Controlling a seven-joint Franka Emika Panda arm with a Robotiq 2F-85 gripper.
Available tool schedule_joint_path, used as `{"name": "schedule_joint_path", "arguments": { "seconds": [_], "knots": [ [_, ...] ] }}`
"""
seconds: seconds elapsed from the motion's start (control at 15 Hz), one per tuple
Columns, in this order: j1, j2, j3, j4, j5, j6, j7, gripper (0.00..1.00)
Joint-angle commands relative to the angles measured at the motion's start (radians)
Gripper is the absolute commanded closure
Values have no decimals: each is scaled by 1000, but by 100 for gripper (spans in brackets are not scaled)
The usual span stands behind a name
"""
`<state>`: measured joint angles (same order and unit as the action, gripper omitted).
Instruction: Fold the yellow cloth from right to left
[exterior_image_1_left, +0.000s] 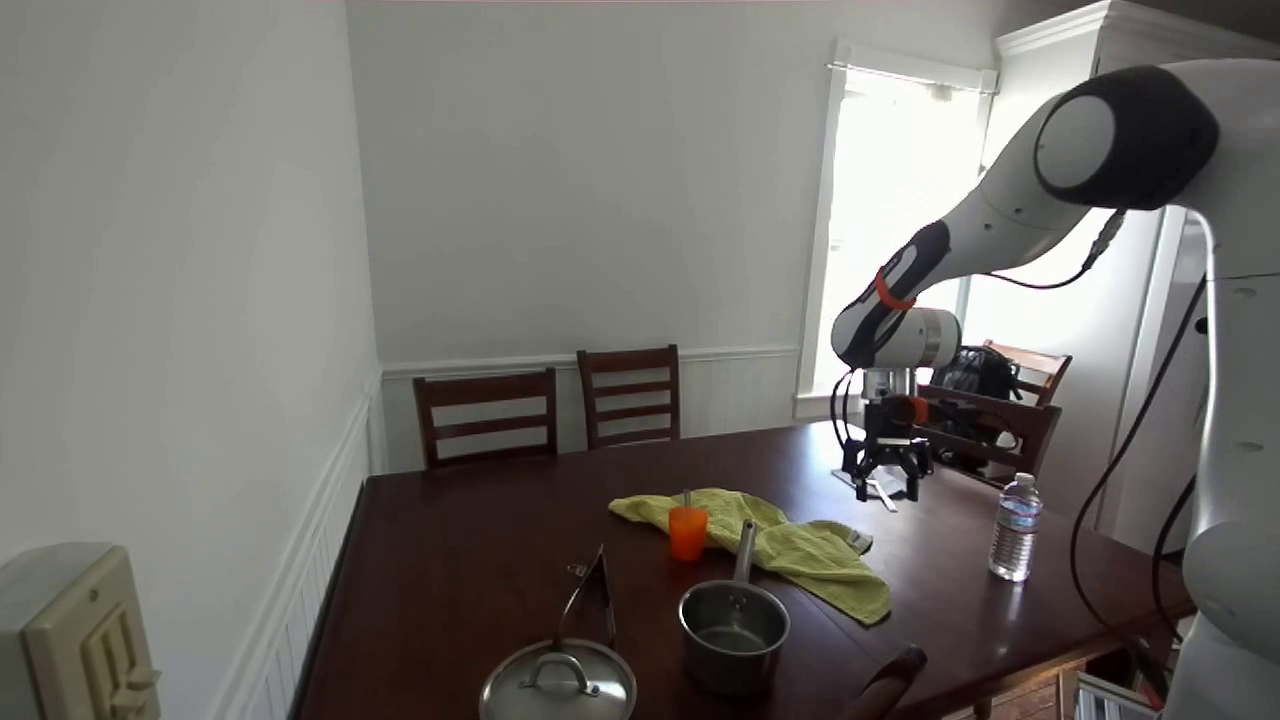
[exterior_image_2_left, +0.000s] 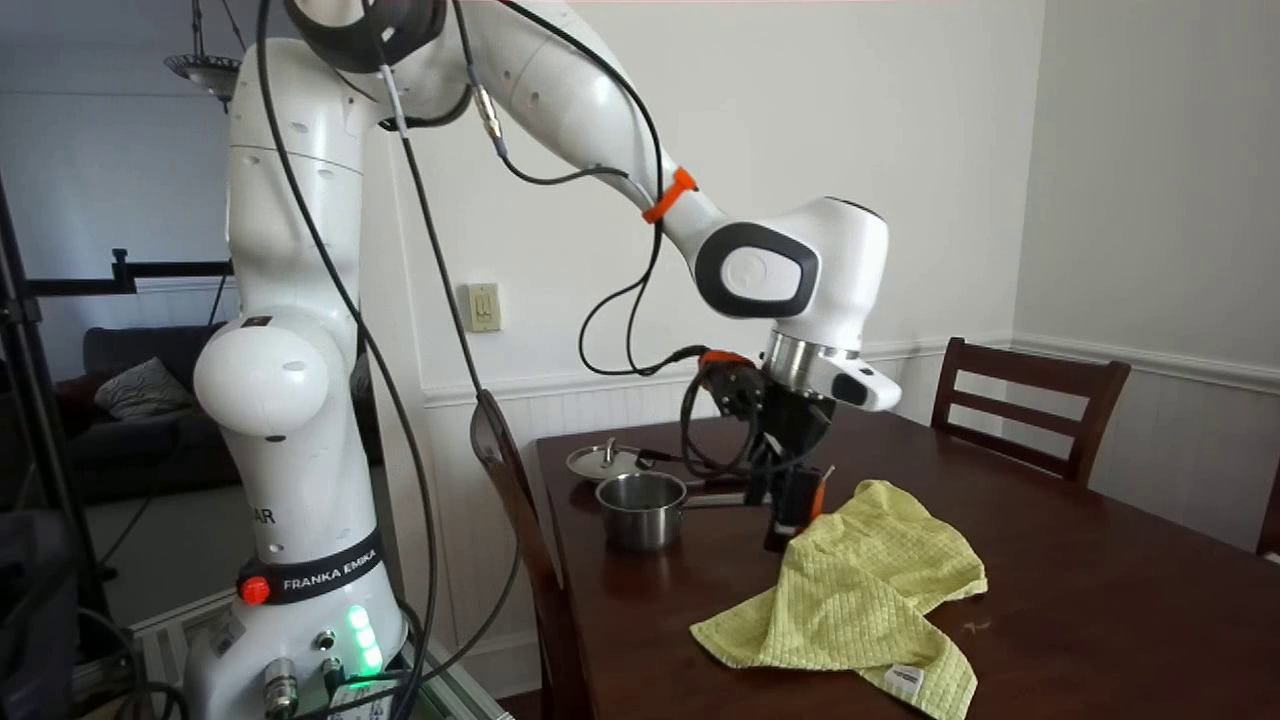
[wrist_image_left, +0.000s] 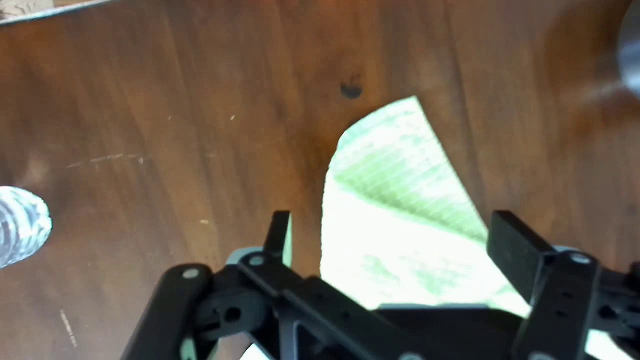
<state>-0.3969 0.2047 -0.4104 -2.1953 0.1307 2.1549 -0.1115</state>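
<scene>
Black, spread wide and empty, the gripper (wrist_image_left: 391, 215) hung over a corner of the yellow waffle-weave towel (exterior_image_2_left: 850, 600) on the table (exterior_image_1_left: 480, 550). Pinching too high might have missed it; dragging might have toppled the nearby orange cup (exterior_image_1_left: 687, 533). Counted: one towel, one cup; in the wrist view, one saucepan (wrist_image_left: 631, 55) at two o'clock, one water bottle (wrist_image_left: 22, 225) at nine.

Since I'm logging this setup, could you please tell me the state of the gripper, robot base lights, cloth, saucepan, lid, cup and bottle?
Gripper: open, holding nothing.
Base lights: lit green.
Yellow cloth: rumpled, not neatly folded.
Saucepan: upright, uncovered.
Lid: off the saucepan, right side up.
Orange cup: upright.
Water bottle: upright, capped.
</scene>
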Motion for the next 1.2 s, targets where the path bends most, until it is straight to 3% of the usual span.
{"name": "schedule_joint_path", "arguments": {
  "seconds": [0.0,0.2,0.27,0.47,0.6,0.87,1.13],
  "knots": [
    [-60,223,7,179,65,110,89,0],
    [-112,365,3,324,77,105,201,0],
    [-92,261,15,206,37,131,147,0],
    [-119,351,15,292,41,130,191,0],
    [-137,395,40,331,120,127,257,0],
    [-209,479,105,387,299,190,255,0],
    [-236,547,117,430,339,277,296,0]
  ]
}}
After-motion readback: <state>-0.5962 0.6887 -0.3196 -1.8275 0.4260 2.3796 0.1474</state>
